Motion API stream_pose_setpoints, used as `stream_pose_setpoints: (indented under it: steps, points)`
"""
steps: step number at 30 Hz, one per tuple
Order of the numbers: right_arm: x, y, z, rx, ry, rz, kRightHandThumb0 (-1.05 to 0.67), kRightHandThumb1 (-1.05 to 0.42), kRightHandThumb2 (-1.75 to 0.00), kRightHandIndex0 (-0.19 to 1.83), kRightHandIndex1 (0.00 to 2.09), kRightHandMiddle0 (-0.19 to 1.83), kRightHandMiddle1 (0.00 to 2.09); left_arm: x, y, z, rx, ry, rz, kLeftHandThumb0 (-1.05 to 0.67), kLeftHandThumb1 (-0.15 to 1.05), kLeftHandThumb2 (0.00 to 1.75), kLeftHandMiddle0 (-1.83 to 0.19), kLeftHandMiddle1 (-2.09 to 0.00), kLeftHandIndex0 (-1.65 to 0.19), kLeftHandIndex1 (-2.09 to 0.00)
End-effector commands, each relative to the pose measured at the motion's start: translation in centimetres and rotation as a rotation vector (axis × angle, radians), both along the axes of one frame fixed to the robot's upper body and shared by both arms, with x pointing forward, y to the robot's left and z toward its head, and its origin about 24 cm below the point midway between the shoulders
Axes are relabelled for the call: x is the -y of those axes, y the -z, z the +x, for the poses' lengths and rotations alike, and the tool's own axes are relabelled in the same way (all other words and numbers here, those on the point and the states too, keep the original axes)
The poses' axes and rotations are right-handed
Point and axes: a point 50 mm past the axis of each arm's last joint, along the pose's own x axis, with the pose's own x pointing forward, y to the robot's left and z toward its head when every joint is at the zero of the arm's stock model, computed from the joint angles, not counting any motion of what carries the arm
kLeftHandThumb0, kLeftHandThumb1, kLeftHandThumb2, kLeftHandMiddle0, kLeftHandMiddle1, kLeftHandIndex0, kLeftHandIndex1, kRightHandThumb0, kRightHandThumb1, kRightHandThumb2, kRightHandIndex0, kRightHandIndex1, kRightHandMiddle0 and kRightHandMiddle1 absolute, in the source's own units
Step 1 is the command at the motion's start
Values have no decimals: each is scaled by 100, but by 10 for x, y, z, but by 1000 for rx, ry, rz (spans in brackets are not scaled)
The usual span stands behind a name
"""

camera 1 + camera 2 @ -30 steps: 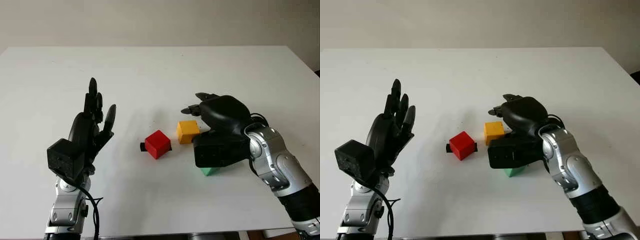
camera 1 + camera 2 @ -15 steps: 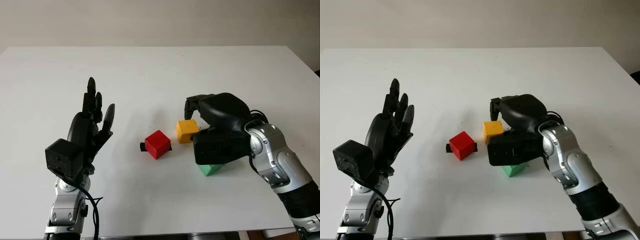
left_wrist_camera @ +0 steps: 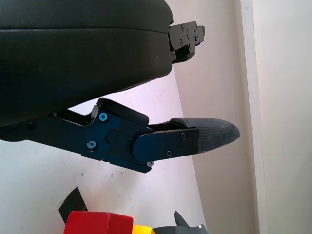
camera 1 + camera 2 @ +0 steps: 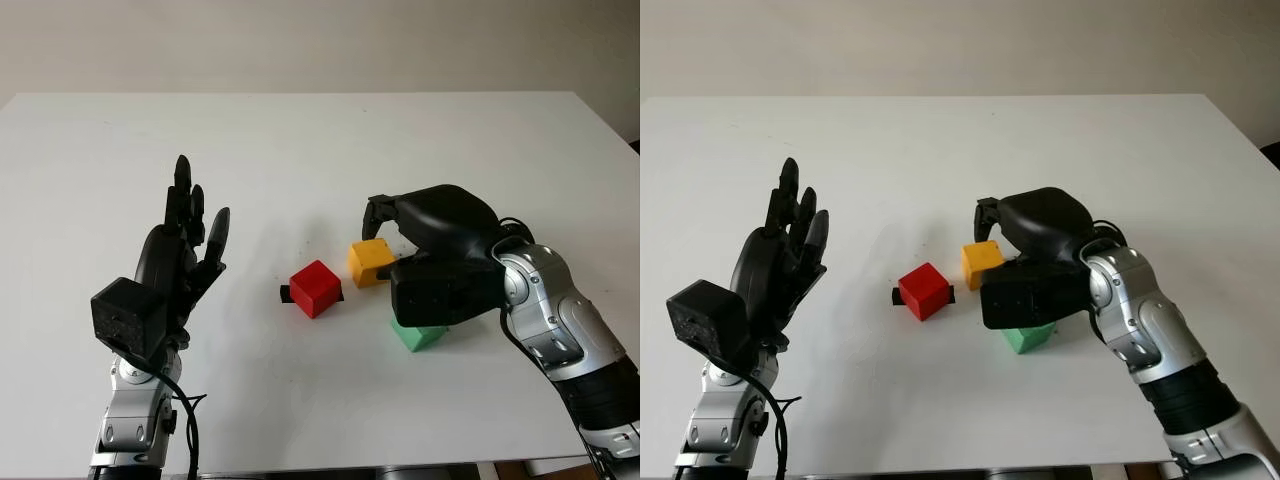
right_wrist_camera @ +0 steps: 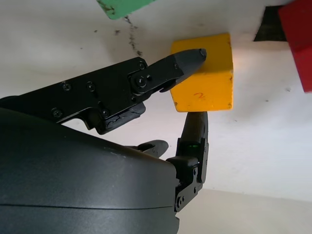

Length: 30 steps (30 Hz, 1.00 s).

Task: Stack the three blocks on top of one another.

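Near the middle of the white table (image 4: 330, 140), three blocks sit close together. The red block (image 4: 316, 288) is nearest the centre, with a small black piece (image 4: 286, 293) touching its left side. Just to its right and slightly farther from the robot is the yellow block (image 4: 371, 262), and the green block (image 4: 418, 335) lies nearer the front edge, partly under the right arm's wrist.

The right robot hand (image 4: 395, 222) is curled over the yellow block, holding it: in the right wrist view one fingertip (image 5: 189, 57) presses on the yellow block's (image 5: 204, 78) near side face and another finger (image 5: 196, 129) meets its opposite side.

The left robot hand (image 4: 185, 240) is raised above the table's left half, well apart from the blocks, open and holding nothing.
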Motion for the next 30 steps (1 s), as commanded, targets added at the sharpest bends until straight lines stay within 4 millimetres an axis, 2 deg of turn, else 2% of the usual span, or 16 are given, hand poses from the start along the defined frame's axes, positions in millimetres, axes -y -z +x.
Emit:
stream_pose_setpoints:
  steps: [1,9,21,25,30]
  points:
    - [2,-11,4,34,6,44,-40,-100,-6,41,7,36,131,1,-3,1,16,1,0,-68,105,51,10,-6,15,-6]
    - [10,-34,10,77,18,193,-38,-97,-5,43,6,34,154,0,-3,1,15,8,-1,-66,105,50,11,-5,15,-5]
    - [22,-85,13,82,32,377,-34,-95,-5,39,4,37,143,-1,-3,0,15,10,-4,-66,105,50,10,-6,14,-6]
    - [21,-93,12,53,6,424,-36,-94,-5,39,5,39,142,-1,-3,0,13,12,-3,-67,105,50,10,-5,14,-6]
    - [13,-93,15,-55,-59,498,-37,-95,-5,36,3,39,146,-2,-5,-1,9,4,-10,-75,105,49,10,-5,15,-5]
